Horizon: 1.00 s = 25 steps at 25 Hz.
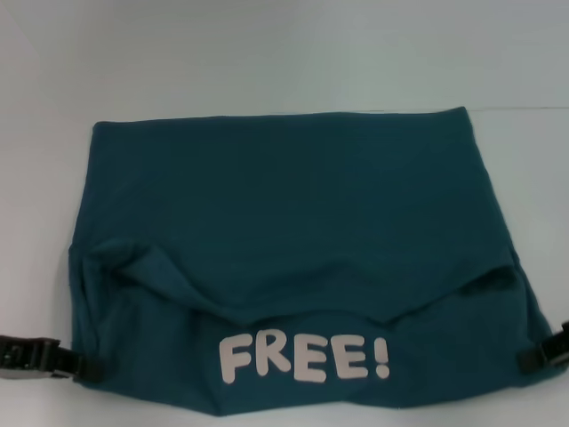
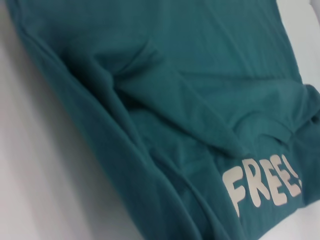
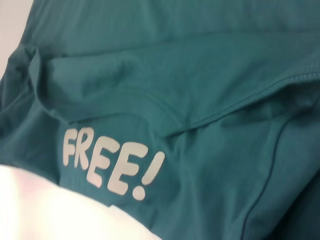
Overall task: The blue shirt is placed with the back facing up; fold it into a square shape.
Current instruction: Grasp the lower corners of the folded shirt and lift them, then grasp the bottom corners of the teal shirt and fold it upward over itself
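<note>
The blue shirt (image 1: 284,205) lies across the white table (image 1: 267,53). Its near part is turned over, so the white lettering "FREE!" (image 1: 304,358) faces up near the front edge. A sagging fold line runs across the shirt just above the letters. My left gripper (image 1: 78,365) grips the shirt's near left edge and my right gripper (image 1: 526,358) grips its near right edge, both shut on fabric. The left wrist view shows creased shirt cloth (image 2: 165,100) and the lettering (image 2: 262,187). The right wrist view shows the shirt (image 3: 200,75) and its lettering (image 3: 112,162). Neither wrist view shows fingers.
Bare white tabletop (image 1: 53,89) surrounds the shirt at the back and on both sides. A thin strip of table shows in front of the shirt's near edge.
</note>
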Motion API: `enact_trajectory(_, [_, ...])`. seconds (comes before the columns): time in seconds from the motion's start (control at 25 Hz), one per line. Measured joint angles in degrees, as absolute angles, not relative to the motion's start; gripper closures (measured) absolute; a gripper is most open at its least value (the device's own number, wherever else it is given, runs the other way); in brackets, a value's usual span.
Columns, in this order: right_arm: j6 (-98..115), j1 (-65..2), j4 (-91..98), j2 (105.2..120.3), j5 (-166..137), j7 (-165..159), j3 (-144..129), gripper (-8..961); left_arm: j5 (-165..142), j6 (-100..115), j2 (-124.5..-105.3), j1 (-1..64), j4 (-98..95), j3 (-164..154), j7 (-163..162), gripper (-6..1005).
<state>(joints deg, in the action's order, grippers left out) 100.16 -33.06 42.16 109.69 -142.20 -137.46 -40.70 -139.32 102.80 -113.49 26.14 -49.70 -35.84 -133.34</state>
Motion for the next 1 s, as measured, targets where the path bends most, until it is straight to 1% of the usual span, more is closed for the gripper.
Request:
enact_trajectory(0.16, [100.5, -31.96, 42.25, 109.58, -142.23, -136.81, -40.31, 867, -139.7, 103.18, -113.34, 25.82, -49.88, -35.23, -133.45, 913])
enact_trajectory(0.48, [99.75, -31.51, 41.86, 108.87, -142.29, -136.04, -40.19, 866, -143.83, 102.88, -112.98, 26.11, -49.75, -32.95, -133.71, 908])
enact_trajectory(0.76, [99.92, -31.73, 41.83, 108.93, -142.29, -135.8, -40.21, 866, -143.92, 102.93, -112.94, 26.27, -49.68, -32.88, -133.7, 903])
enact_trajectory(0.88, [99.75, -31.86, 41.83, 108.96, -141.84, -135.49, -39.67, 866, -143.56, 102.51, -112.93, 26.91, -49.65, -32.08, -133.63, 901])
enact_trajectory(1.0, [98.53, -32.62, 41.81, 108.92, -140.98, -135.38, -36.52, 865, -143.53, 101.11, -112.93, 28.94, -49.57, -29.76, -133.87, 900])
